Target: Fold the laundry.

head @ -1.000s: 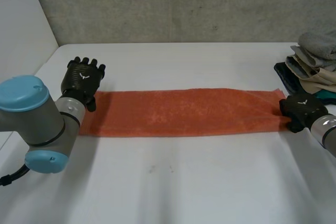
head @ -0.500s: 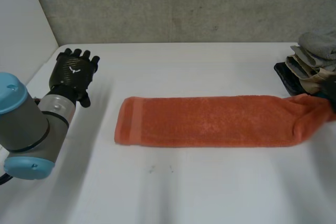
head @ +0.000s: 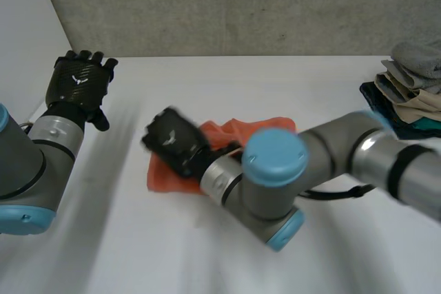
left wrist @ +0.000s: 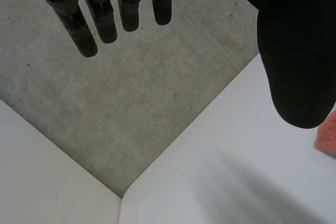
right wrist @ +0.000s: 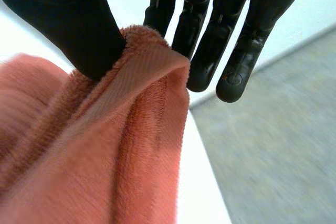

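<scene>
An orange towel (head: 234, 135) lies doubled over on the white table (head: 207, 253), left of its middle. My right hand (head: 172, 144) has reached across to the towel's left end and is shut on its right end, brought over. In the right wrist view the thumb (right wrist: 68, 19) and the fingers (right wrist: 202, 40) pinch a hemmed edge of the orange towel (right wrist: 115, 156). My left hand (head: 77, 84) is raised at the table's far left, apart from the towel, fingers straight and spread. The left wrist view has its fingers (left wrist: 105, 14) and thumb (left wrist: 296, 51) open over the table's corner, with a scrap of towel (left wrist: 328, 137) beside the thumb.
A stack of folded clothes (head: 410, 91) sits at the table's right edge. A grey concrete wall (head: 241, 5) runs behind the table. The right arm (head: 331, 163) stretches across the table's middle.
My right hand has swept from the table's right edge over to the left, carrying the towel's right end onto its left end. My left hand has pulled back further left and lifted.
</scene>
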You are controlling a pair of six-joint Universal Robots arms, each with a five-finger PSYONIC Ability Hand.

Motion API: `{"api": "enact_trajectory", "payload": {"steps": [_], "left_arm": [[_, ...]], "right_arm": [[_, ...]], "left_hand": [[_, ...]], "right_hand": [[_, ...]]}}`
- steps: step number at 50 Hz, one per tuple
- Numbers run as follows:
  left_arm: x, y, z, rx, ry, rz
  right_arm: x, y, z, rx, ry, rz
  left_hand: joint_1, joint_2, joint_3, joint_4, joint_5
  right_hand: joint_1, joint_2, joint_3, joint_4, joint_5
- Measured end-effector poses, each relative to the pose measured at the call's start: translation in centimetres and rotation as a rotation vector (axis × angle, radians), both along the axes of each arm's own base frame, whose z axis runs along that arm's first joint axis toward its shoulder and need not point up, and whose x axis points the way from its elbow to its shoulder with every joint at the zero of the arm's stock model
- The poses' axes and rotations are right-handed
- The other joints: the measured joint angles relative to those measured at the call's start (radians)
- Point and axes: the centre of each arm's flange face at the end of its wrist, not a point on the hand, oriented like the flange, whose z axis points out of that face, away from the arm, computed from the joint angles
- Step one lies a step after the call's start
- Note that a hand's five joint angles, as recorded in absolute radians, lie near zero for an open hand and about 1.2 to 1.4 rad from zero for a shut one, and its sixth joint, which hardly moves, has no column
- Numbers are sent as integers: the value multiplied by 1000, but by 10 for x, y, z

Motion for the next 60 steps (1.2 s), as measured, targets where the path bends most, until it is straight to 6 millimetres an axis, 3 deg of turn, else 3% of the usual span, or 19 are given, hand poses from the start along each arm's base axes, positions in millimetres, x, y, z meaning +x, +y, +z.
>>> {"api": "enact_trajectory", "payload": {"steps": [2,3,4,5,6,7,13,16,19,22,23,24,26,31,45,60], "left_arm": [[0,0,0,0,1,-1],[-1,0,0,-1,3,-4],[-3,1,1,-3,7,-11],[-5,2,2,-4,9,-15],[-7,3,2,-6,13,-22],[-9,4,3,-8,15,-28],[-25,12,7,-13,45,-80],[-42,23,11,-11,92,-139],[-56,32,12,2,131,-188],[-71,40,8,25,161,-242],[-71,40,8,25,161,-242],[-83,45,3,46,172,-284],[-91,49,-3,63,175,-316],[-117,59,-31,136,151,-414],[-144,64,-79,233,78,-477],[-143,60,-99,202,-82,-468]], "right_arm": [[2,3,-4,1,2,14],[6,11,-15,8,13,48],[7,14,-20,14,20,56],[7,15,-21,16,22,55],[6,15,-22,20,25,42],[5,14,-21,22,26,33],[-13,0,5,32,-3,-98],[-50,-28,34,88,-60,-281],[-84,-44,44,179,-87,-404],[-111,-52,43,275,-81,-489],[-111,-52,43,275,-81,-489],[-126,-54,37,339,-55,-535],[-137,-56,32,381,-33,-565],[-162,-58,11,484,47,-640],[-171,-64,-11,525,98,-674],[-167,-63,-21,536,115,-664]], "left_hand": [[0,0,0,0,0],[0,0,0,0,0],[0,0,0,0,0],[0,0,0,0,0],[0,0,0,0,0],[0,0,0,0,0],[0,0,0,0,0],[0,0,0,0,0],[0,0,0,0,0],[0,0,0,0,0],[0,0,0,0,0],[0,0,0,0,0],[0,0,0,0,0],[2,0,0,0,0],[4,0,0,0,0],[4,0,0,0,0]], "right_hand": [[-38,-60,-48,-49,-42],[-202,-246,-224,-225,-204],[-543,-635,-606,-606,-588],[-543,-635,-606,-606,-588],[-695,-827,-819,-808,-785],[-735,-883,-873,-873,-846],[-756,-922,-931,-913,-890],[-756,-922,-931,-913,-890],[-756,-922,-931,-913,-890],[-756,-922,-931,-913,-890],[-756,-922,-931,-913,-890],[-756,-922,-931,-913,-890],[-756,-922,-931,-913,-890],[-756,-922,-931,-913,-890],[-756,-922,-931,-913,-890],[-756,-922,-931,-913,-890]]}}
